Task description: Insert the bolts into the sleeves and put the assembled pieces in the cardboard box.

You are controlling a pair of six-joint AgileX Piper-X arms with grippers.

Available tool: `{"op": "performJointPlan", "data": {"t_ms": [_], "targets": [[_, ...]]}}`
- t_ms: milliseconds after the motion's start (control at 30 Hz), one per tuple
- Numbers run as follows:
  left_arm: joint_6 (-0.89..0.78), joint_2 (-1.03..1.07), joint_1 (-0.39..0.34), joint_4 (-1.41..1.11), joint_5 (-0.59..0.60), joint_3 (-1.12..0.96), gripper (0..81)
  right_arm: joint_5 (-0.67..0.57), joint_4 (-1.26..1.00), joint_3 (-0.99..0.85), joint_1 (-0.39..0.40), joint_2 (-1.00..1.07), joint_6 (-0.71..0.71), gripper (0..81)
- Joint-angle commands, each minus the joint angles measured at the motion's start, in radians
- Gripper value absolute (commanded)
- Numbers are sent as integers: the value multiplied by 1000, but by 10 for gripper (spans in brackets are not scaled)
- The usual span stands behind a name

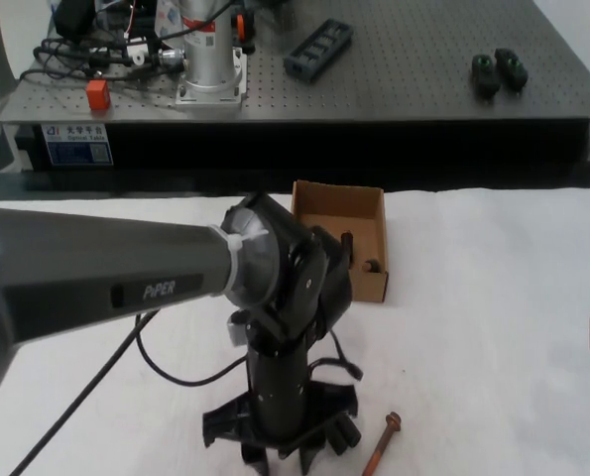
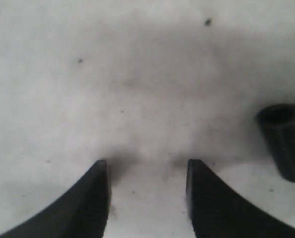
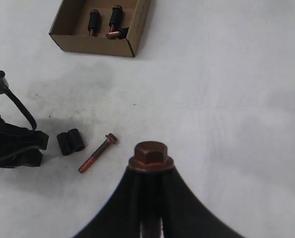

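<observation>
My left gripper (image 2: 147, 191) points down at the white cloth, open with nothing between its fingers. One black sleeve (image 2: 285, 143) lies just beside it. In the right wrist view two black sleeves (image 3: 70, 142) lie side by side next to a loose copper bolt (image 3: 97, 153), close to the left arm's gripper (image 3: 11, 144). My right gripper (image 3: 150, 173) is shut on another copper bolt (image 3: 150, 155), head outward, away from the sleeves. The cardboard box (image 3: 92, 43) holds three assembled pieces (image 3: 93, 21). The high view shows the box (image 1: 370, 283), the loose bolt (image 1: 384, 446) and the left gripper (image 1: 285, 441).
A black cable (image 1: 176, 372) trails over the cloth under the left arm. Behind the cloth stands a perforated metal bench (image 1: 423, 79) with a black tray (image 1: 317, 48) and other gear. Open cloth lies right of the box.
</observation>
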Motion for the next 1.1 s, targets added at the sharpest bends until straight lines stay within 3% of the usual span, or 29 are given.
{"op": "performJointPlan", "data": {"t_ms": [0,133,500,1067], "targets": [[-46,-2,-3,12,15,-8,348,1,-4,1,-3,-8,-12,22],[-119,-23,-3,-12,71,-8,348,1,-4,1,-3,-8,-12,22],[-318,-68,-3,-253,15,-8,348,1,-4,1,-3,-8,-12,22],[-341,-4,-34,-256,48,-8,348,1,-64,1,-3,-8,-28,22]]}}
